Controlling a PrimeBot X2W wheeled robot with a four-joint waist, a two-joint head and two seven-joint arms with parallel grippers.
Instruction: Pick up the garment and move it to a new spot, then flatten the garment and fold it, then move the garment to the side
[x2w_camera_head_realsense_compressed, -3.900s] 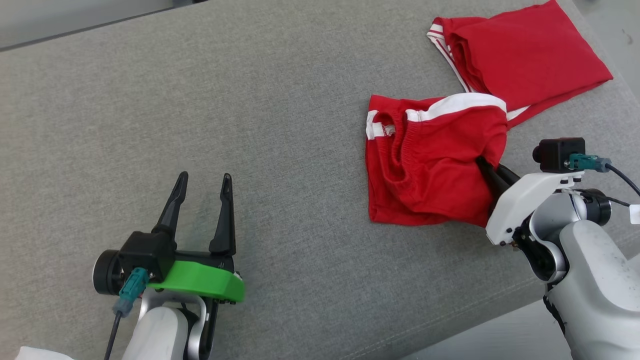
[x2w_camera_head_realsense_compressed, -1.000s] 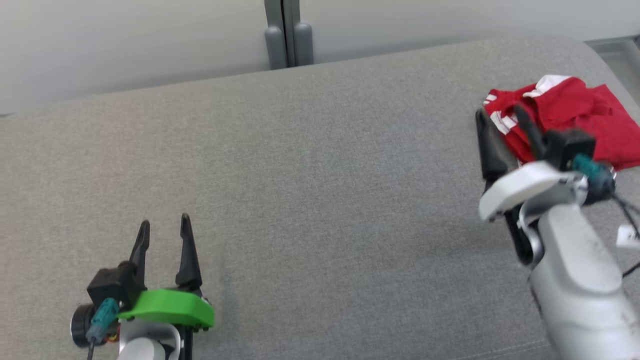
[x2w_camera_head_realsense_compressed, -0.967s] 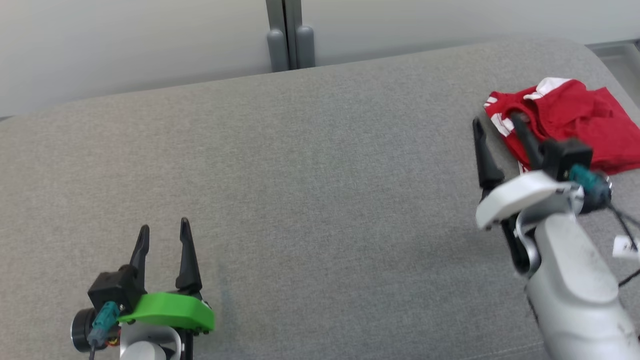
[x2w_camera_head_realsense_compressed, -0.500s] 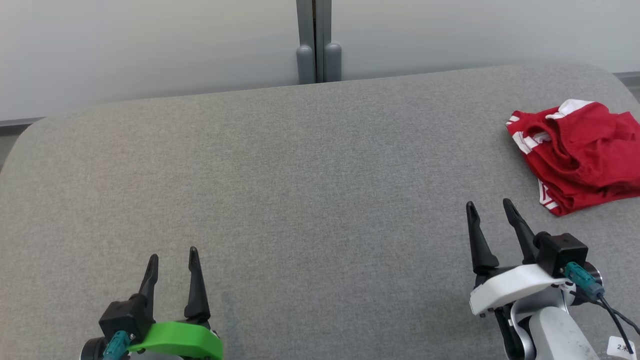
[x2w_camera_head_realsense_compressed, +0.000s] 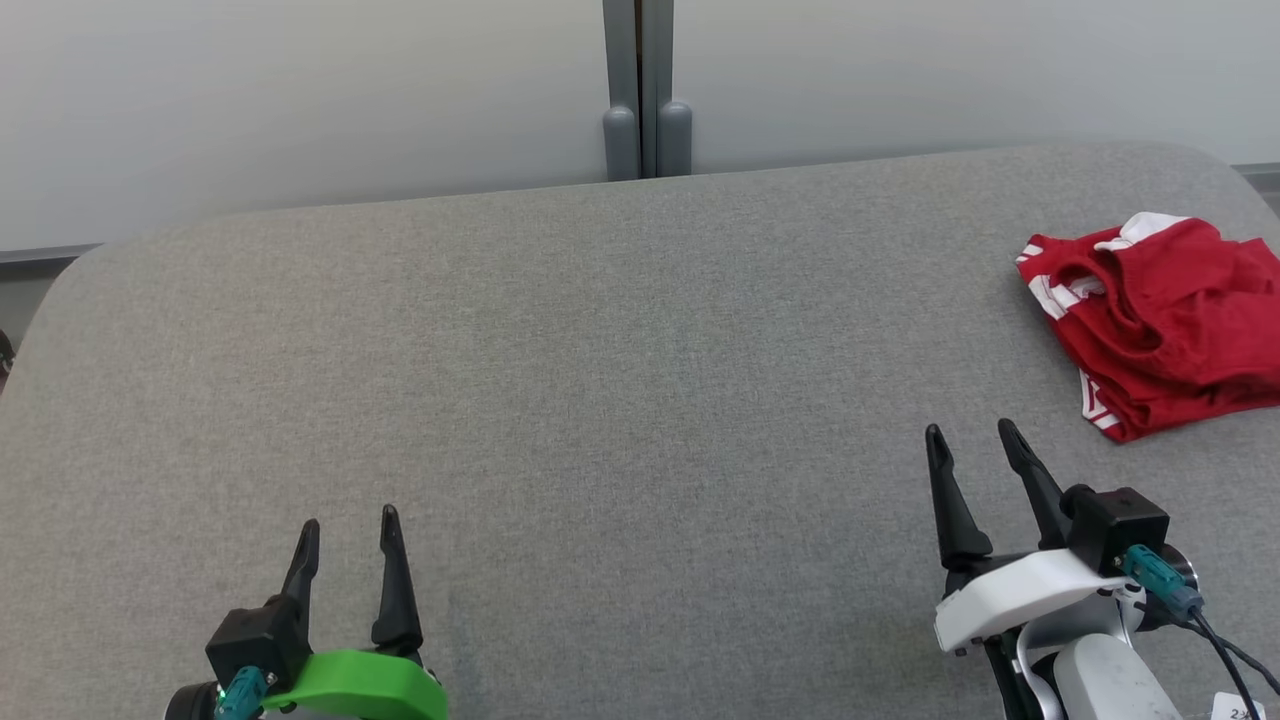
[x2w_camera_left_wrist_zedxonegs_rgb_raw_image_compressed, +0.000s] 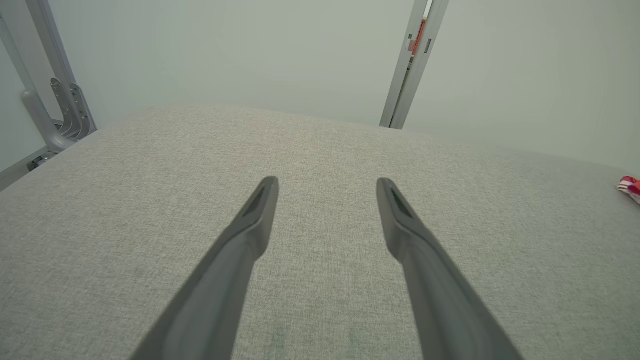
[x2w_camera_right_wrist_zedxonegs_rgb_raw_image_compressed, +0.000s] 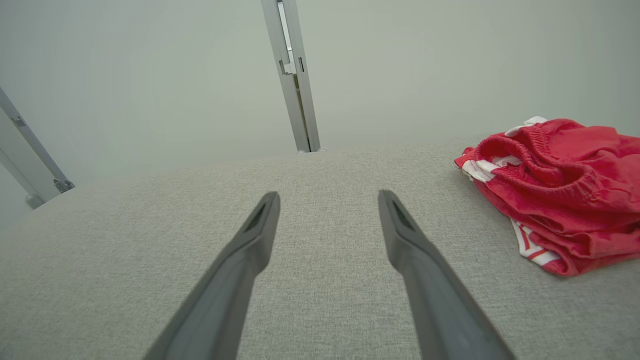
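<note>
Grey padded surface (x2w_camera_head_realsense_compressed: 600, 400) lies under both arms. Nearest you, the left gripper (x2w_camera_head_realsense_compressed: 349, 515) and the right gripper (x2w_camera_head_realsense_compressed: 969, 427) each have their fingers spread wide, holding nothing. Farther off, at the right edge, you see the garment (x2w_camera_head_realsense_compressed: 1170, 320): red shorts with white stripes, loosely folded, the elastic waistband bunched and rumpled.

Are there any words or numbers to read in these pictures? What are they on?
White tag at the head view's lower right corner, below the right gripper: a few dark marks, cut off by the picture's edge and too small to read.
Red garment: white stripes, no letters showing.
Nothing else here carries text that can be read.
</note>
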